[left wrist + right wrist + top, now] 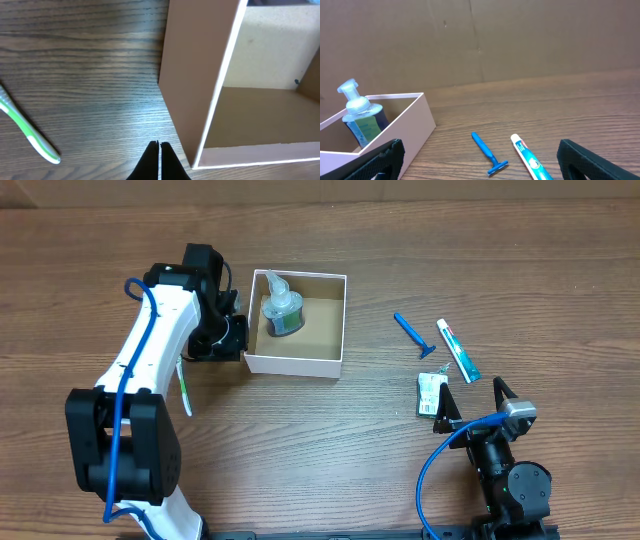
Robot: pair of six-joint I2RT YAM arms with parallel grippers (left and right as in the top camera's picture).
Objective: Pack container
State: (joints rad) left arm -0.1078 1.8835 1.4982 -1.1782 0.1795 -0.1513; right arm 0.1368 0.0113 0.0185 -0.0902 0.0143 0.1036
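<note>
Left gripper (159, 152) jaws pressed together on nothing, tips low over the table (75, 65). They sit just beside the container (192, 75), at its outer left wall near a corner. Right gripper (472, 404) jaws spread wide, empty, well apart from the container.

Container sits left of table centre with a clear bottle (280, 310) inside.

My left wrist view shows bare brown interior but no bottle; the right wrist view shows it. Only overhead gives me the small packet (430, 393) by the right gripper.

Green toothbrush (27, 132) lies left of the container; blue razor (413, 335) and toothpaste (458, 350) lie to its right.
</note>
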